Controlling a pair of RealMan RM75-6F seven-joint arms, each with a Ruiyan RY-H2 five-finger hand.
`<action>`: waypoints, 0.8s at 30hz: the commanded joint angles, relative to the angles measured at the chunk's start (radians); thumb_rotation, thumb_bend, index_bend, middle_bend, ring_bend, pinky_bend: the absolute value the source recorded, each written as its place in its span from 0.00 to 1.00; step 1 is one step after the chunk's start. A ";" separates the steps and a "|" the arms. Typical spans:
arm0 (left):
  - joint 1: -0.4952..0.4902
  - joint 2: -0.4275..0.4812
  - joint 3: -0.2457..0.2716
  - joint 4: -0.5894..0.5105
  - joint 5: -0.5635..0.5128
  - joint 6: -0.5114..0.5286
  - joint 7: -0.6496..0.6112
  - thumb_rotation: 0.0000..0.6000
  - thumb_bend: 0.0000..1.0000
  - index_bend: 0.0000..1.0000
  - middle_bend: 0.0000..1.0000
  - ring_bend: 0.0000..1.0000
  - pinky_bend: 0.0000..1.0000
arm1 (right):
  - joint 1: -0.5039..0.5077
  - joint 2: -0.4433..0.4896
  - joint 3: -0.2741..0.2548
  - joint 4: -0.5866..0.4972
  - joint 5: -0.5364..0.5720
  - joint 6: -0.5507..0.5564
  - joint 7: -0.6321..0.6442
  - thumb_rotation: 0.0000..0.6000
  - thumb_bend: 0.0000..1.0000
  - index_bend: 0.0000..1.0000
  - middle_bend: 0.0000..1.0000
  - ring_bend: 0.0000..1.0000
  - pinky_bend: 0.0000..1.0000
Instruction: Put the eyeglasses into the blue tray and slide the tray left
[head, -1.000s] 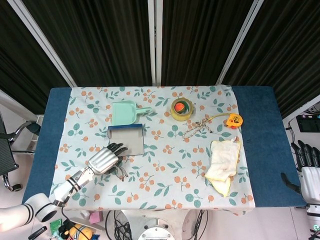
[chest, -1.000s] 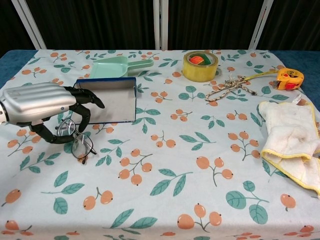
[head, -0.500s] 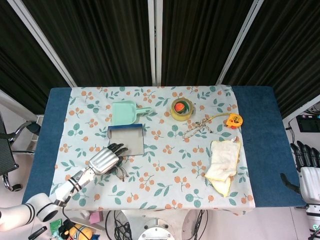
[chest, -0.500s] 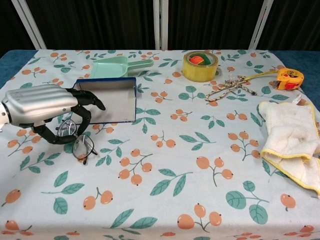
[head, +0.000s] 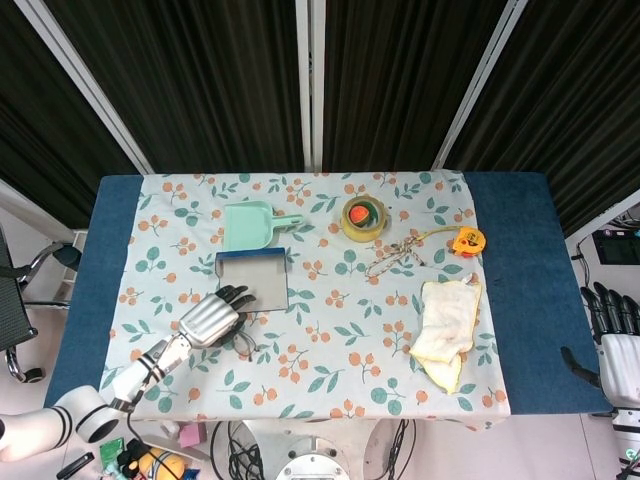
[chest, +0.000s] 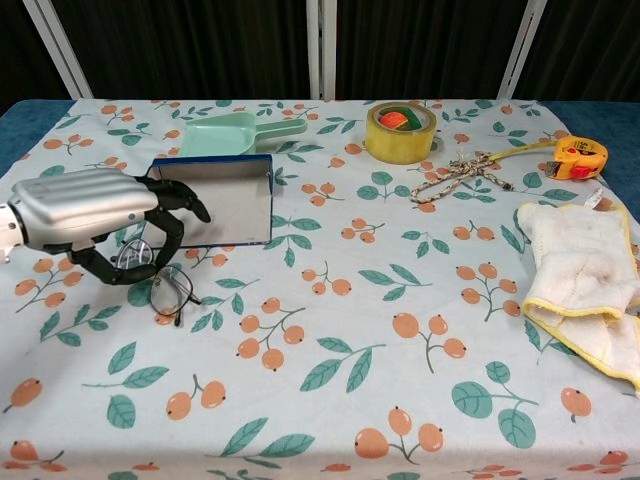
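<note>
The eyeglasses (chest: 170, 290) (head: 243, 343) lie on the floral cloth just in front of the blue tray (chest: 215, 205) (head: 255, 280), near its left front corner. My left hand (chest: 95, 215) (head: 212, 317) is curled over the glasses' left lens, which sits pinched between thumb and fingers. The other lens sticks out to the right on the cloth. The tray holds nothing. My right hand (head: 612, 325) hangs off the table's right edge with its fingers straight and nothing in it; only the head view shows it.
A green dustpan (chest: 235, 133) lies right behind the tray. A yellow tape roll (chest: 400, 132), a knotted cord (chest: 460, 172) and an orange tape measure (chest: 578, 157) sit at the back right. A white towel (chest: 585, 285) lies at the right.
The glasses have turned and shifted slightly right under my left hand, whose fingers have drawn a little closer around the lens. The right hand has not moved.
</note>
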 joint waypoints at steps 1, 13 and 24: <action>0.002 0.005 -0.010 -0.016 -0.012 0.004 -0.004 1.00 0.44 0.60 0.16 0.08 0.17 | 0.000 0.000 0.001 0.000 -0.001 0.001 -0.001 1.00 0.18 0.00 0.00 0.00 0.00; 0.015 -0.027 -0.143 -0.185 -0.252 -0.021 0.244 1.00 0.48 0.62 0.14 0.06 0.17 | -0.002 -0.007 0.006 0.003 -0.007 0.020 -0.015 1.00 0.18 0.00 0.00 0.00 0.00; -0.026 -0.178 -0.269 -0.151 -0.553 0.005 0.573 1.00 0.48 0.63 0.10 0.05 0.17 | -0.009 0.001 0.013 0.003 0.002 0.033 0.000 1.00 0.18 0.00 0.00 0.00 0.00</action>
